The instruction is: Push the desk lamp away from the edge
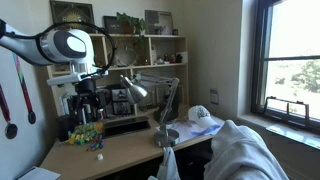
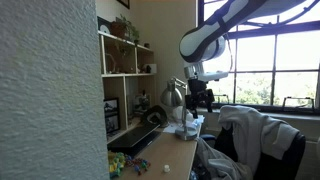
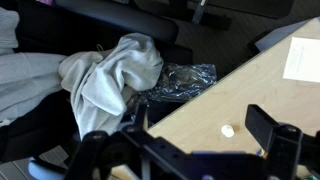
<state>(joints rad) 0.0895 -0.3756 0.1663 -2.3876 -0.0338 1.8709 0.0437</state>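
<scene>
Gripper: your gripper (image 3: pixel 180 150) hangs over the desk (image 1: pixel 115 148), jaws spread wide, holding nothing.
Lamp: the desk lamp (image 1: pixel 136 91) stands well away from your gripper, its base near the edge (image 3: pixel 210 88).
Cloth: a grey cloth (image 3: pixel 110 75) lies past that edge.

Silver-grey desk lamp (image 1: pixel 135 90), tan desk (image 1: pixel 120 150), seemingly white cloth (image 1: pixel 245 150)

Tan desk (image 1: pixel 125 148) with desk lamp (image 1: pixel 135 91), small white cap (image 1: pixel 100 157), paper sheet (image 1: pixel 38 174).
</scene>
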